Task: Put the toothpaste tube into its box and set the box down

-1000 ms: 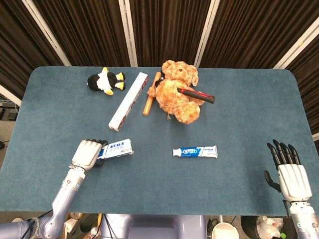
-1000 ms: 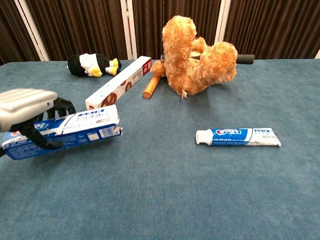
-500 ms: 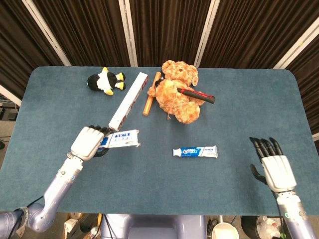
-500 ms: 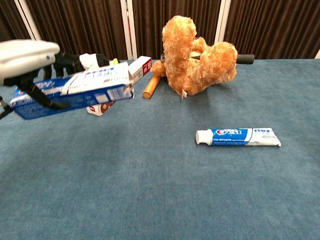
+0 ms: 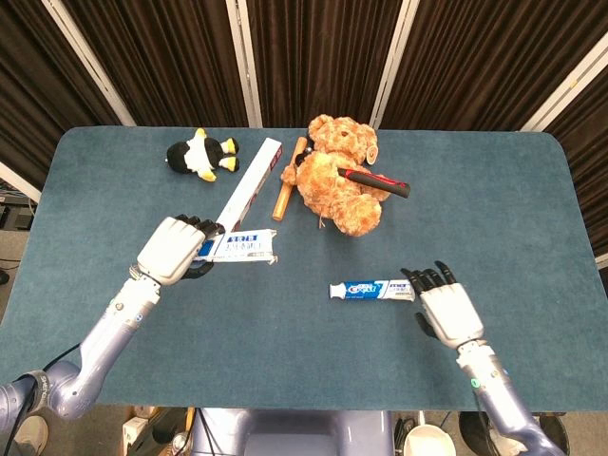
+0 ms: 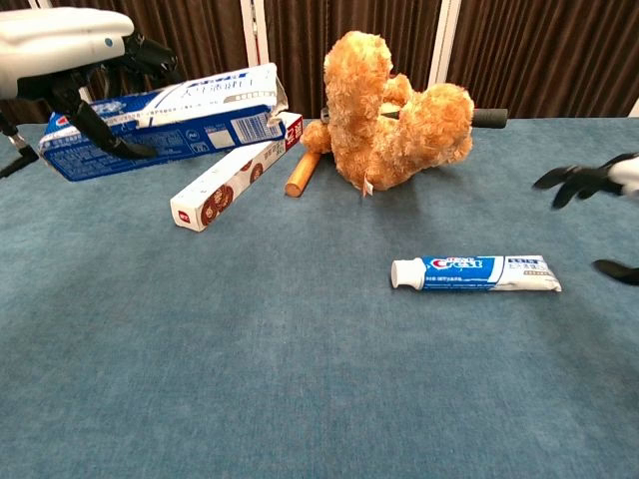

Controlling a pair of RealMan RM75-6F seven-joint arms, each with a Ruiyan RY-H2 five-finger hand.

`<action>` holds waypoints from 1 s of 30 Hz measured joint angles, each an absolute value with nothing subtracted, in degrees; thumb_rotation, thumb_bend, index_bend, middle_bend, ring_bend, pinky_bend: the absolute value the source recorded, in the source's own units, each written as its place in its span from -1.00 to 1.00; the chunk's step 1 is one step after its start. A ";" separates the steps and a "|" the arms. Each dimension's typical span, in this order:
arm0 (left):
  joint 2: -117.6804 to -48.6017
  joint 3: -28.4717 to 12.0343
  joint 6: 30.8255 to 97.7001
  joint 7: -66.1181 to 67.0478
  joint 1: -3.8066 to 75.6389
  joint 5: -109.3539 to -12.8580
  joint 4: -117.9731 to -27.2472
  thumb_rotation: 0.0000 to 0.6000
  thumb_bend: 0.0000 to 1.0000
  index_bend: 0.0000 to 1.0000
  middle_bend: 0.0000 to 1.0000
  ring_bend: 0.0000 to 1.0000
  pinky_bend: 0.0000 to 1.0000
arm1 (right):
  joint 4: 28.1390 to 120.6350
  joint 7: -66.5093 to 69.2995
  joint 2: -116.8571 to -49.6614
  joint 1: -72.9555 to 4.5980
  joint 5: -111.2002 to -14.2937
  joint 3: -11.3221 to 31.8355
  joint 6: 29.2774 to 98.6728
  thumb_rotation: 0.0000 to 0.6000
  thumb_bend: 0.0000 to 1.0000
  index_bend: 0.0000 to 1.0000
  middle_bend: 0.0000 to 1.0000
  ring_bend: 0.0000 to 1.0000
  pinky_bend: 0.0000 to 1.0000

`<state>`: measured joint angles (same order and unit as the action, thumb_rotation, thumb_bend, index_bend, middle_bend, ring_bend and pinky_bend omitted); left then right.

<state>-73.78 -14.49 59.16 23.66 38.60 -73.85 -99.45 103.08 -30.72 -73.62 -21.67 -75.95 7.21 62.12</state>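
My left hand [image 5: 174, 249] [image 6: 62, 42] grips the blue and white toothpaste box [image 5: 242, 246] [image 6: 170, 118] by its left end and holds it in the air, its open flap end pointing right. The toothpaste tube [image 5: 372, 289] [image 6: 475, 272] lies flat on the table, white cap to the left. Just right of the tube's crimped end hovers my right hand [image 5: 445, 308] [image 6: 589, 185], open, fingers spread and holding nothing.
A long white and red box [image 5: 246, 191] [image 6: 236, 170] lies diagonally at the back left. Beside it are a wooden stick [image 5: 289, 178], a teddy bear [image 5: 340, 177] [image 6: 391, 110] with a red and black tool [image 5: 374, 180] across it, and a penguin toy [image 5: 201, 154].
My left hand has lifted the toothpaste box higher and carried it to the right. My right hand has come in from the table's right edge to just beside the tube.
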 measured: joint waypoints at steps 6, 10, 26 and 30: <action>-72.38 -14.67 59.04 22.61 38.94 -73.61 -99.36 1.00 -0.33 -0.27 0.00 -0.08 0.01 | 100.86 -34.35 -78.41 -23.59 -72.17 7.36 60.91 1.00 -0.21 -0.64 -0.45 -0.53 -0.78; -71.63 -14.40 59.21 22.05 38.91 -73.56 -99.13 1.00 -0.33 -0.27 0.00 -0.08 0.01 | 99.34 -35.38 -80.68 -24.40 -70.59 7.14 60.46 1.00 -0.22 -0.63 -0.45 -0.53 -0.78; -70.60 -12.41 59.82 19.92 39.19 -75.39 -98.52 1.00 -0.33 -0.27 0.01 -0.08 0.01 | 90.89 -35.26 -87.60 -27.89 -69.13 8.07 61.08 1.00 -0.21 -0.63 -0.45 -0.53 -0.78; -70.56 -11.99 59.92 19.79 39.39 -75.71 -98.54 1.00 -0.33 -0.27 0.02 -0.08 0.01 | 88.54 -35.01 -88.48 -28.39 -68.74 7.52 60.65 1.00 -0.21 -0.63 -0.44 -0.52 -0.78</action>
